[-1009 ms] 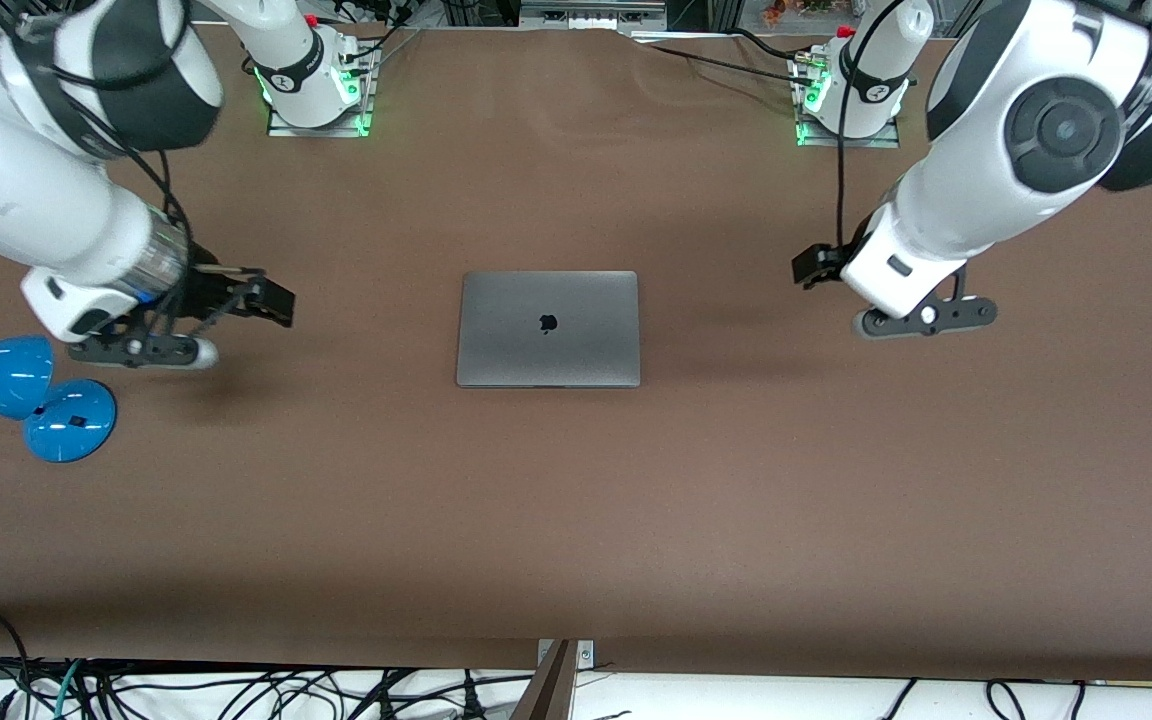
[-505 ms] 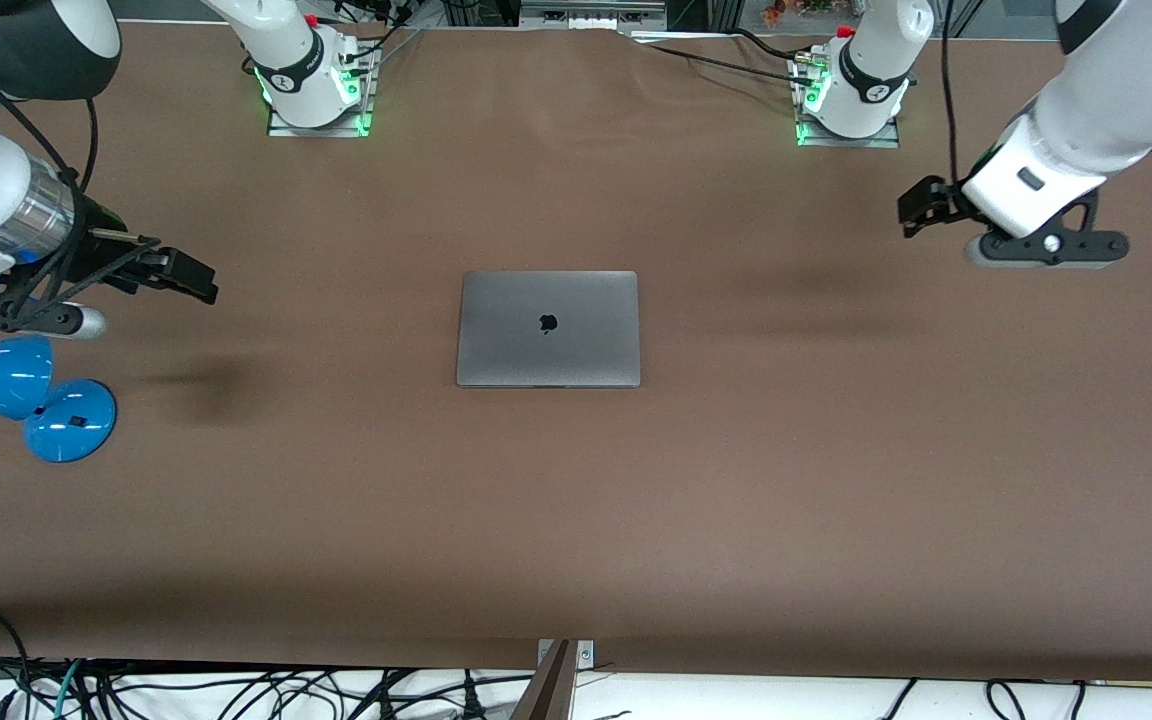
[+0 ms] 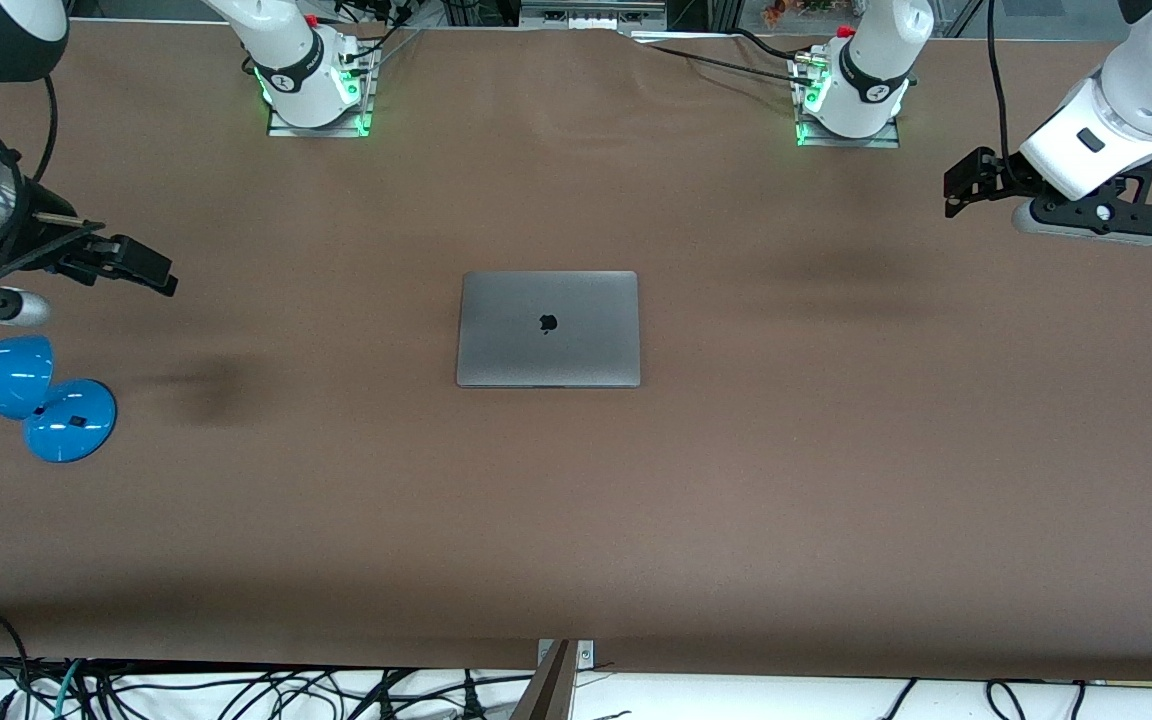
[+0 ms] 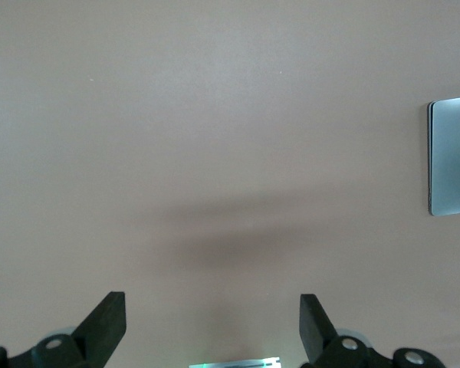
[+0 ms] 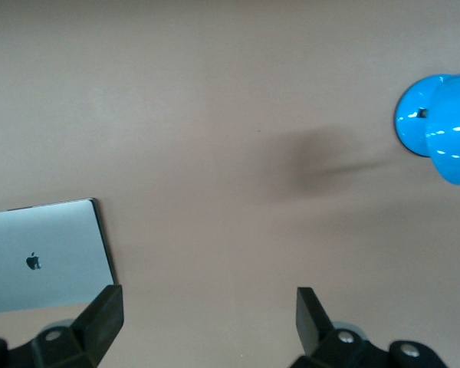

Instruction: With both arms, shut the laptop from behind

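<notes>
The grey laptop (image 3: 548,328) lies shut and flat at the middle of the table, its lid with the dark apple logo facing up. It also shows in the left wrist view (image 4: 454,156) and in the right wrist view (image 5: 44,254). My left gripper (image 3: 971,182) is open and empty, up in the air over bare table at the left arm's end. My right gripper (image 3: 136,265) is open and empty, up over bare table at the right arm's end, near the blue lamp. Both are well apart from the laptop.
A blue desk lamp (image 3: 26,395) lies at the right arm's end of the table, also in the right wrist view (image 5: 438,126). The two arm bases (image 3: 311,85) (image 3: 851,95) stand at the table's edge farthest from the camera. Cables hang off the near edge.
Both arms have drawn back and up from the laptop, the left toward its end of the table, the right toward its end. The laptop has not moved.
</notes>
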